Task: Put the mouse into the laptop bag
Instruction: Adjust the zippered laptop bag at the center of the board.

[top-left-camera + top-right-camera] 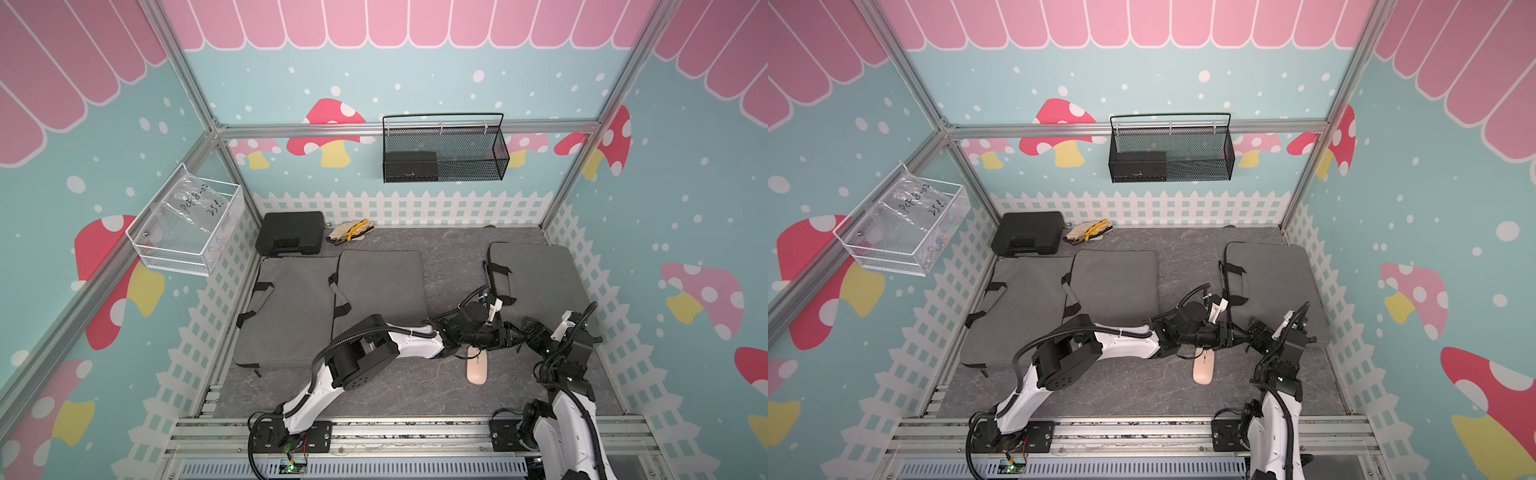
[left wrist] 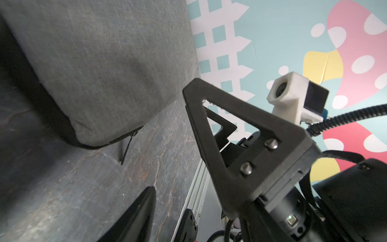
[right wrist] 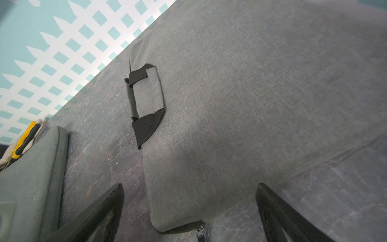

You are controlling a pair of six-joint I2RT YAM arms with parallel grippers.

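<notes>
Hovering over the near corner of the laptop bag (image 1: pixel 540 274) by the right edge of the worktop (image 1: pixel 374 395), my right gripper (image 3: pixel 189 185) stands wide and empty. My left gripper (image 1: pixel 509 337) is partly spread and empty. The mouse (image 1: pixel 476 368) lies toward the front edge, beside that bag.

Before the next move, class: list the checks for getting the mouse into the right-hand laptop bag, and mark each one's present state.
1. Mouse free on the table: ok, nothing holds it.
2. Right-hand laptop bag open: not ok, it looks zipped shut.
3. Zipper pull within reach: ok, at the bag's corner just ahead of the right gripper.
4. Right gripper open: ok, jaws wide.
5. Left gripper open: cannot tell.
</notes>
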